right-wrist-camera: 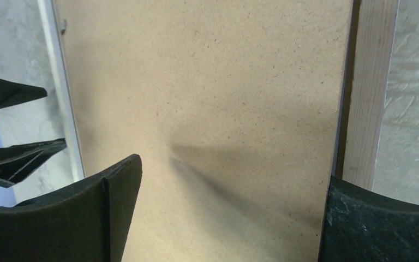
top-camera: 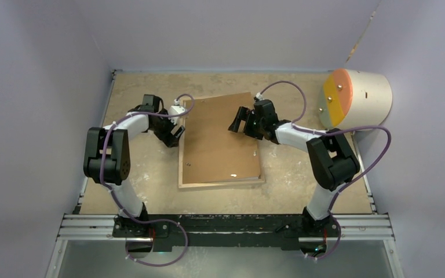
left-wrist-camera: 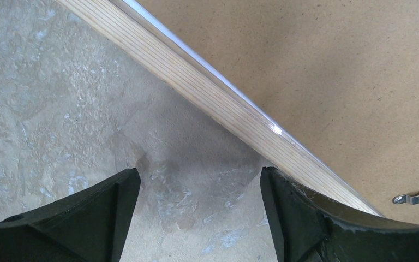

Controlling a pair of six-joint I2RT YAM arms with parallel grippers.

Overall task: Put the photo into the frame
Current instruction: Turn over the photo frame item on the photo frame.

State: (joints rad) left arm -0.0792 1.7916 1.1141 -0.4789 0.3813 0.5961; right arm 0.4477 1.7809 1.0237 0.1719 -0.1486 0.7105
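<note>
table [top-camera: 145, 87]: mottled beige, worn | walls [top-camera: 220, 29]: pale lilac | left pincer [left-wrist-camera: 199, 180]: wide above table | right pincer [right-wrist-camera: 234, 174]: wide above backing board [right-wrist-camera: 213, 82]

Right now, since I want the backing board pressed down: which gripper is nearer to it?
Right. The right gripper hangs over the backing board's far part; the left gripper stands off it, over table beside the frame's left rim.

My right pincer [right-wrist-camera: 232, 174] is matt black; the frame [right-wrist-camera: 365, 82] is pale grained wood, the backing board [right-wrist-camera: 207, 82] inside it matt brown
</note>
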